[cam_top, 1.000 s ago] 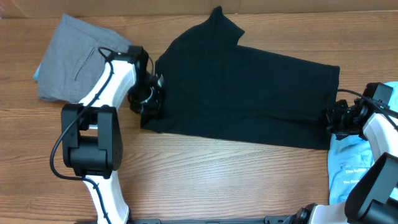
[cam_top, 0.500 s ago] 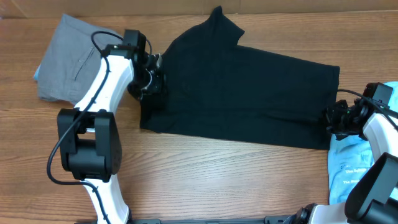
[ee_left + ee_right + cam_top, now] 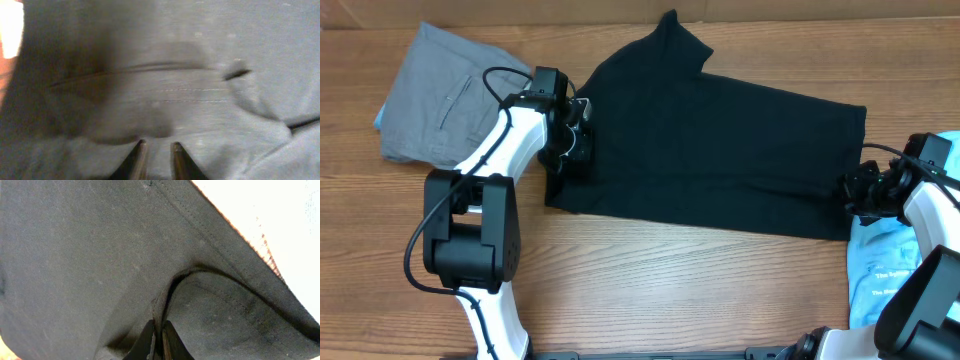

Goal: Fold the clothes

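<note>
The black T-shirt [image 3: 720,140] lies spread across the middle of the table, one sleeve pointing to the far edge. My left gripper [image 3: 570,140] sits on its left edge. In the left wrist view its gripper [image 3: 159,149] has the jaws nearly together with dark cloth [image 3: 165,100] just beyond the fingertips. My right gripper [image 3: 847,190] is at the shirt's right edge. The right wrist view shows that gripper [image 3: 160,330] shut on a raised fold of the hem [image 3: 200,280].
Folded grey trousers [image 3: 435,95] lie at the far left, just behind the left arm. A light-blue printed shirt [image 3: 885,270] lies at the near right under the right arm. Bare wooden table [image 3: 670,290] runs along the front.
The left gripper left the shirt's near-left corner, opened, went farther up the left edge, then came back a little and began to close. The right gripper has not moved.
</note>
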